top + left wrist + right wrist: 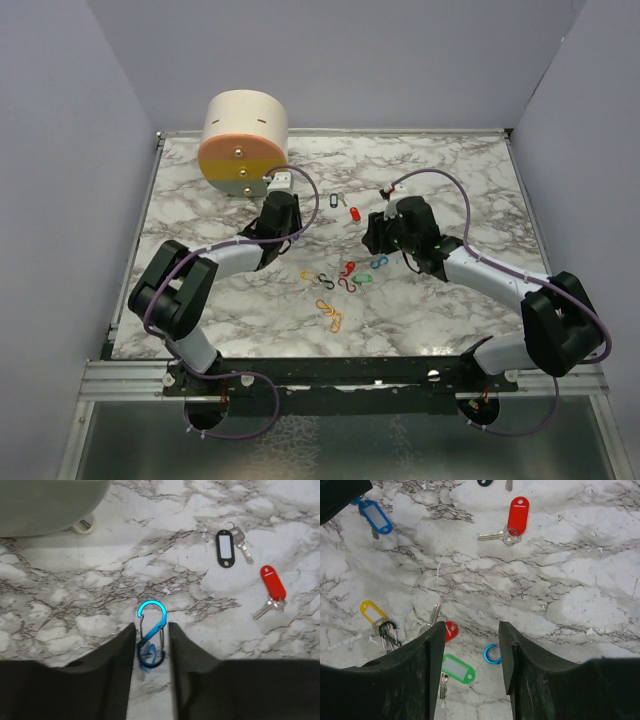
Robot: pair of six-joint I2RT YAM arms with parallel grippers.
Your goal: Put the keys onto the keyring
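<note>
Keys (345,278): small coloured pieces scattered at mid-frame of the top view on a white desk (450,170) with grey marble veining.
Blue S-clip (151,650): glossy metal, long axis pointing up-frame, lies between the left gripper (151,630) fingers. Whether it is pinched cannot be told.
Black tag (226,547), red tag (272,581): oblong plastic, upper right, each with a steel key.
Right gripper (471,627): released, with the green tag (457,669) at lower centre.

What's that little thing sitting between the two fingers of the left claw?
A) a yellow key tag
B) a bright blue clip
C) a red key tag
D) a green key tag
B: the left wrist view shows a blue clip lying between the fingers of the left claw, while the red tag lies well off to one side.
</note>
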